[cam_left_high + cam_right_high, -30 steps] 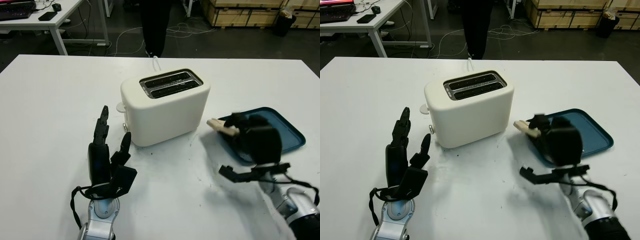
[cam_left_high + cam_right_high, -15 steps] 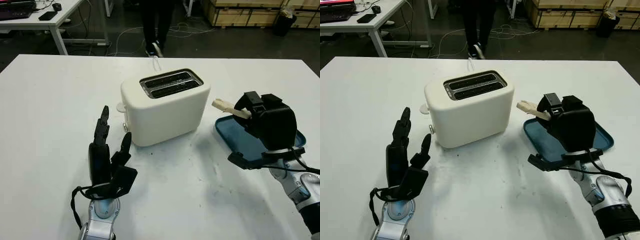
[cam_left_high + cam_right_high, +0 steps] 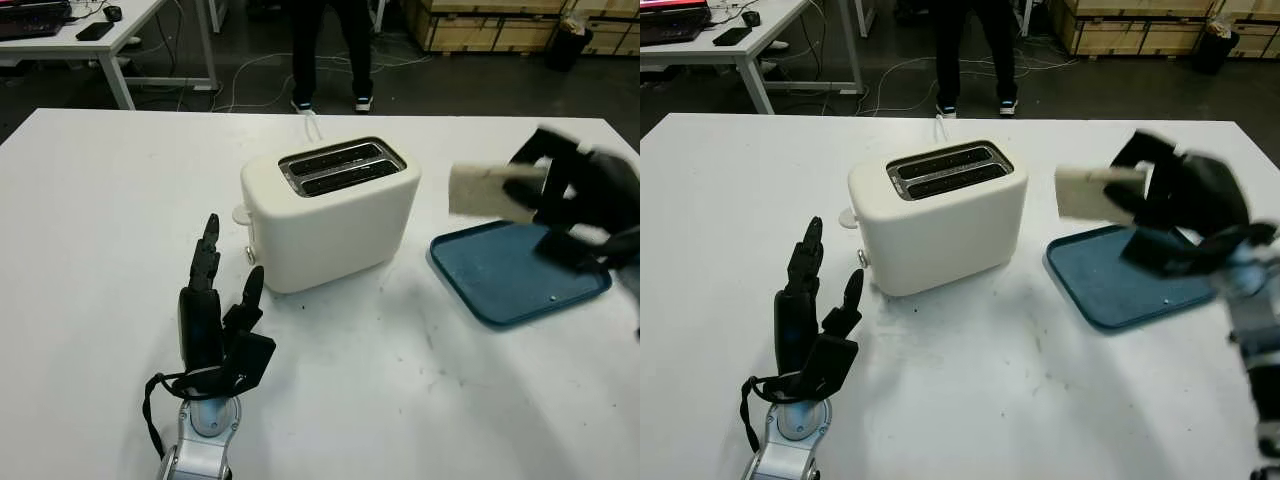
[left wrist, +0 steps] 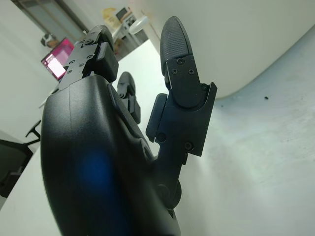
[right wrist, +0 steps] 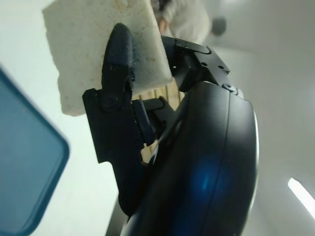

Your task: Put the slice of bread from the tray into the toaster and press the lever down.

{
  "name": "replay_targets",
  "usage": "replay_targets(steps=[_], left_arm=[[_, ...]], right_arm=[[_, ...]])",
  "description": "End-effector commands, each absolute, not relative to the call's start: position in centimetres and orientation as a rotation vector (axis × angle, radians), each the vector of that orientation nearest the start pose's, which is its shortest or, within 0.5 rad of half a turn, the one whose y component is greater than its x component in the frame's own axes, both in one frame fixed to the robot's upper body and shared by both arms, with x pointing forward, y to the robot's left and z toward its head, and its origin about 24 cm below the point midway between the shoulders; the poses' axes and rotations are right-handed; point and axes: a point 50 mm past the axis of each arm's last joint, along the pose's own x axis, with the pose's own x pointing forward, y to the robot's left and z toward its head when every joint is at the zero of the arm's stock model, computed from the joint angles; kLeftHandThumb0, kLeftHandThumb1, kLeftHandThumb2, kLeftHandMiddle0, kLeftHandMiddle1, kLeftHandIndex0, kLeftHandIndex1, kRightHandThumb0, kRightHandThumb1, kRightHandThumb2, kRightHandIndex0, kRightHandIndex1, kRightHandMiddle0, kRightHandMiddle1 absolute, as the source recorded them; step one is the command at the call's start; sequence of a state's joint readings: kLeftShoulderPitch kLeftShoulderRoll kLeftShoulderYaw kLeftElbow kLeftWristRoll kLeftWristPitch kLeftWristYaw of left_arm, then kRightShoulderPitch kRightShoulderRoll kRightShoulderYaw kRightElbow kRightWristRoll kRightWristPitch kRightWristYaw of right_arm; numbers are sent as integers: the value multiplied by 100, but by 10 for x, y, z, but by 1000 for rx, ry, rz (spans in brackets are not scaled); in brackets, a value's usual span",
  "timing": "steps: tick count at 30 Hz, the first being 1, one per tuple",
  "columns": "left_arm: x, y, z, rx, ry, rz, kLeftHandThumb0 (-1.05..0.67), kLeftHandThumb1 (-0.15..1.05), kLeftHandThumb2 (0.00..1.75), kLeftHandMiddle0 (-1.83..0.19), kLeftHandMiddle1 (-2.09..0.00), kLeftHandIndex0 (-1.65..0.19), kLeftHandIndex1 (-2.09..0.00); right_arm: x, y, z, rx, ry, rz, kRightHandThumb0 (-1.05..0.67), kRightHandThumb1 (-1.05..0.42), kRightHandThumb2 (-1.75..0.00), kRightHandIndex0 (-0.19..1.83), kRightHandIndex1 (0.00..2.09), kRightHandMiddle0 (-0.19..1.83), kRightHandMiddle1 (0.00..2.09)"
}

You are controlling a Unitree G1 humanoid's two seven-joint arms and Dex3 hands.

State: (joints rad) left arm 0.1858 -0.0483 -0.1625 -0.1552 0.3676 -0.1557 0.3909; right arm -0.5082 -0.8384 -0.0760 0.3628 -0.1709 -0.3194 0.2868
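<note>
A cream two-slot toaster (image 3: pixel 330 210) stands mid-table, slots up, its lever (image 3: pixel 249 254) on the left end. My right hand (image 3: pixel 580 190) is raised above the blue tray (image 3: pixel 515 272), to the right of the toaster, shut on a pale slice of bread (image 3: pixel 483 190) held upright. In the right wrist view the fingers (image 5: pixel 118 83) pinch the slice of bread (image 5: pixel 93 49) over a corner of the tray (image 5: pixel 24 162). My left hand (image 3: pixel 215 320) is open, upright near the table's front left, below the lever end of the toaster.
A person's legs (image 3: pixel 330 50) stand beyond the far table edge. The toaster's white cord (image 3: pixel 312 125) runs off the back. A desk (image 3: pixel 90 40) with devices is at the far left, pallets at the far right.
My right hand has lifted the bread slice from the tray's near-left edge up and to the right, now high above the tray. The person behind has shifted. The left hand has stayed put.
</note>
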Motion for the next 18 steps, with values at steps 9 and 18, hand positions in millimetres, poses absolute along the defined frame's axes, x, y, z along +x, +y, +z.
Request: replay_targets(steps=[9, 18], left_arm=[[217, 127, 61, 244, -236, 255, -58, 92, 56, -22, -4, -17, 0], [215, 130, 63, 253, -248, 266, -56, 92, 55, -22, -4, -17, 0]], right_arm=[[350, -292, 292, -838, -390, 356, -59, -92, -37, 68, 174, 44, 174], [384, -246, 317, -598, -352, 505, -46, -92, -19, 66, 175, 48, 175]])
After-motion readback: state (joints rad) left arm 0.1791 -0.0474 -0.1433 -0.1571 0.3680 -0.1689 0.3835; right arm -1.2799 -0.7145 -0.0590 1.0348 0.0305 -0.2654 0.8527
